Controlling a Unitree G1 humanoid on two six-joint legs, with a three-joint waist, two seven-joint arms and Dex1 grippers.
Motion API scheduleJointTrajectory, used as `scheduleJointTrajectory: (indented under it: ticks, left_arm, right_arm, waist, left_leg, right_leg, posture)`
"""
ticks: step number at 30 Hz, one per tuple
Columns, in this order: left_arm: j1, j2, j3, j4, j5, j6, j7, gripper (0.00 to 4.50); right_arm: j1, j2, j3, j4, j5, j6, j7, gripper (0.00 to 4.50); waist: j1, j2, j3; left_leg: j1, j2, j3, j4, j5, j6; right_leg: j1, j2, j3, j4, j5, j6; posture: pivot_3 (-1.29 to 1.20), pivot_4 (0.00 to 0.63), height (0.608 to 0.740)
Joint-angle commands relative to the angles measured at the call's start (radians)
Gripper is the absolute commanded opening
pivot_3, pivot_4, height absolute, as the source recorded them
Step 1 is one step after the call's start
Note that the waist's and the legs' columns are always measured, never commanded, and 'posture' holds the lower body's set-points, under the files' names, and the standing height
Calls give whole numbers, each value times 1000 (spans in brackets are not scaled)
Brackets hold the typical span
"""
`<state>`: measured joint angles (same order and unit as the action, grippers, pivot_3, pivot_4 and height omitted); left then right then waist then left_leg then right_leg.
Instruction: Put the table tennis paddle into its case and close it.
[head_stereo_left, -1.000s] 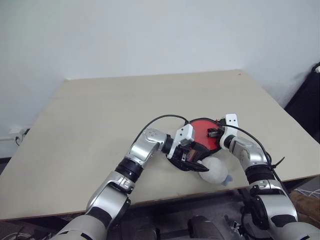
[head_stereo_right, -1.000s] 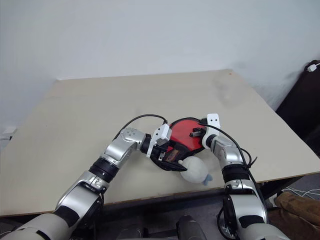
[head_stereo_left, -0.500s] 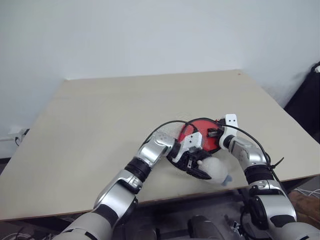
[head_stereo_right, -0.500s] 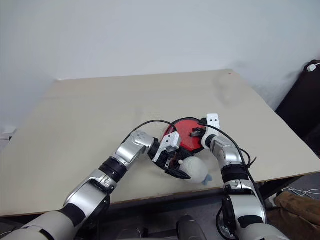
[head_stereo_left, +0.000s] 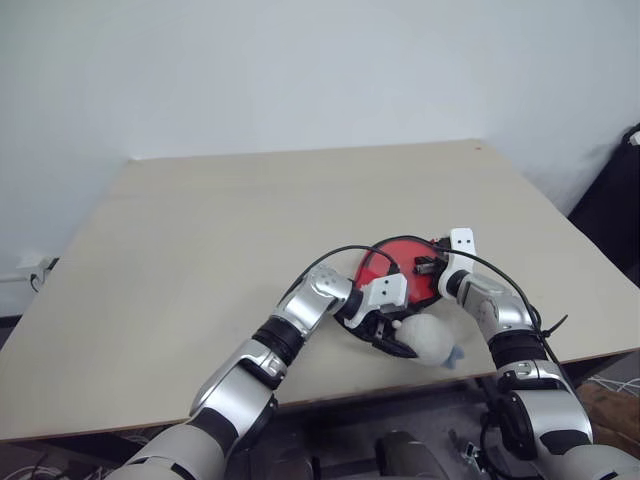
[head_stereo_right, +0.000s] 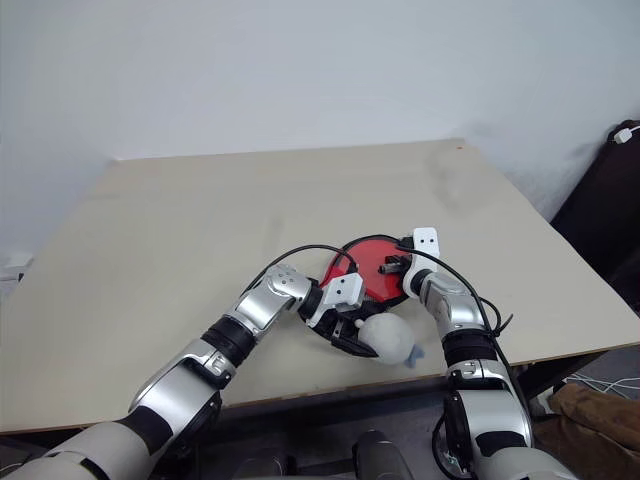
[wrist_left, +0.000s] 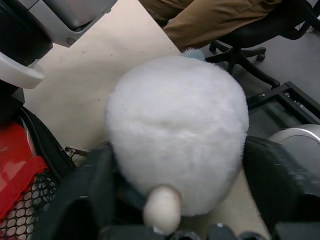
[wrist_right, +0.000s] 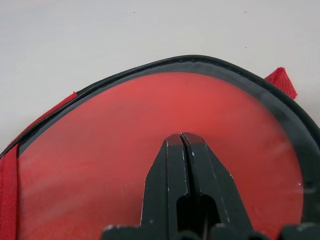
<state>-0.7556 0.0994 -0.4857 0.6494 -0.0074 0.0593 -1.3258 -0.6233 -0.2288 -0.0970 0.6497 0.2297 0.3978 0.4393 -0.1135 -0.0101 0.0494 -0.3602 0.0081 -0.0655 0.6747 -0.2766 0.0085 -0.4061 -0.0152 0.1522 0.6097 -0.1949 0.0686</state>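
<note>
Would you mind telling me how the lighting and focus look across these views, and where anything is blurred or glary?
Head views: soft, even light, faint shadows on the table. Left wrist view: the white fuzzy ball sits close and looks soft, with the black fingers beside it blurred. Right wrist view: the red paddle face has a hazy sheen, while the right gripper is sharp.

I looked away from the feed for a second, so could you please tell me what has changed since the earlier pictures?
The left gripper has dropped toward the table's near edge and closed in around the white fuzzy ball, its fingers now on either side of it. The right gripper stayed shut, resting on the red case, which hasn't moved.
</note>
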Motion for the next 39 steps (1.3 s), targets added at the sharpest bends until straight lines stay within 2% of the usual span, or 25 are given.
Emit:
scheduleJointTrajectory:
  ticks: [1, 6, 11, 16, 29, 39]
  left_arm:
    - [-7, -2, 11, -16, -7, -12, -14, 2629]
    - [2, 6, 12, -36, -18, -2, -37, 1298]
    - [13, 19, 13, -63, -33, 24, -70, 379]
    - [25, 39, 20, -110, -63, 91, -116, 294]
    - [51, 180, 0, -269, -149, 331, -279, 287]
    - [93, 322, -38, -411, -260, 489, -289, 287]
  right_arm:
    - [3, 10, 2, -7, -6, 1, -3, 0]
    - [9, 10, 3, -9, -9, 1, -1, 0]
    - [13, 8, 2, -12, -11, 3, 1, 0]
    - [16, 8, 3, -11, -12, 3, 1, 0]
    - [18, 10, 7, -7, -15, 0, 3, 0]
    - [20, 11, 8, -8, -14, 2, 4, 0]
  waist:
    - [0, 0, 0]
    - [-3, 0, 0]
    - [-15, 0, 0]
    - [-15, 0, 0]
    - [-16, 0, 0]
    - [-18, 0, 0]
  left_leg:
    - [0, 0, 0, 0, 0, 0]
    - [0, 0, 0, 0, 0, 0]
    - [0, 0, 0, 0, 0, 0]
    - [0, 0, -1, -1, 0, 0]
    - [0, 0, -1, -1, 0, 0]
    - [1, 0, -2, -1, 0, 0]
  right_leg:
    - [0, 0, 0, 0, 0, 0]
    - [0, 0, 0, 0, 0, 0]
    - [0, 0, 0, 0, 0, 0]
    - [0, 0, 0, 0, 0, 0]
    - [0, 0, 0, 1, 0, 0]
    - [0, 0, -1, 2, 0, 0]
  posture:
    - [0, 0, 740]
    - [0, 0, 740]
    - [0, 0, 740]
    - [0, 0, 740]
    - [0, 0, 740]
    - [0, 0, 740]
